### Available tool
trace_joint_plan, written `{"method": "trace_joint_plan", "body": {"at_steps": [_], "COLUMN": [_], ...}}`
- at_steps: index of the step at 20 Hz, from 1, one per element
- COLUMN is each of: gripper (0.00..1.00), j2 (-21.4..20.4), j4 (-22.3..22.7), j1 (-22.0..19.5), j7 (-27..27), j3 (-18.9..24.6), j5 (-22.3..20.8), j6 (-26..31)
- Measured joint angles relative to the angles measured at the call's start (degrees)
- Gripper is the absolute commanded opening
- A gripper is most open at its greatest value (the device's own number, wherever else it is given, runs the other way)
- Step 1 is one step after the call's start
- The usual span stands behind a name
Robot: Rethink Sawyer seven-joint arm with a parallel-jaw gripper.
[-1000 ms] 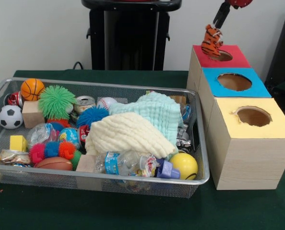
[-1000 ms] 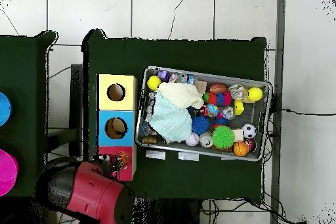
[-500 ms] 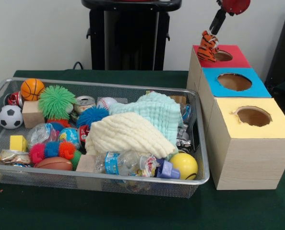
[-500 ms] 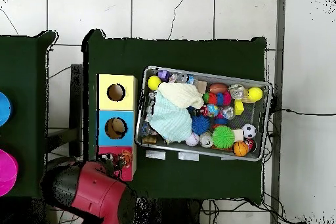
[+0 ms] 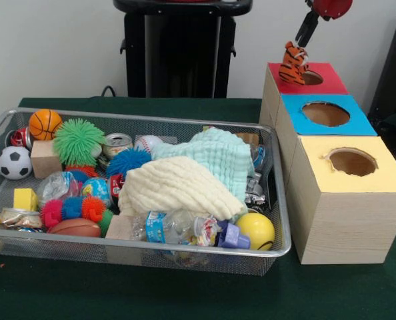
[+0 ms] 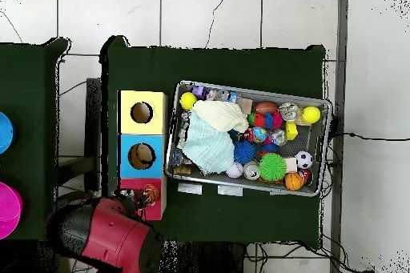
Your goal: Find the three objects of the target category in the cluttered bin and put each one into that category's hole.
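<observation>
Front view: fingers (image 5: pixel 303 41) grip the orange, black-striped tiger (image 5: pixel 293 64) at the red-topped hole (image 5: pixel 311 78).

- a silver wire bin (image 6: pixel 320 175) sits on the dark green surface (image 6: pixel 240 62), packed with balls, cloths and clutter.
- just beside it stands a row of three boxes: yellow-topped (image 6: pixel 157 100), blue-topped (image 6: pixel 125 158), red-topped (image 6: pixel 130 183).
- an orange striped tiger toy (image 6: pixel 149 195) lies over the red top.
- the red arm (image 6: pixel 108 236) covers that corner.
</observation>
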Motion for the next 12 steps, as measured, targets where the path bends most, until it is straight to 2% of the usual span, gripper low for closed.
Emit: {"method": "trace_joint_plan", "body": {"at_steps": [12], "gripper": [0.00], "j2": [-0.16], "j4": [0.43], "j1": [0.86], "j7": [0.00], "j3": [0.00], "j5": [0.89], "j6": [-0.01]}}
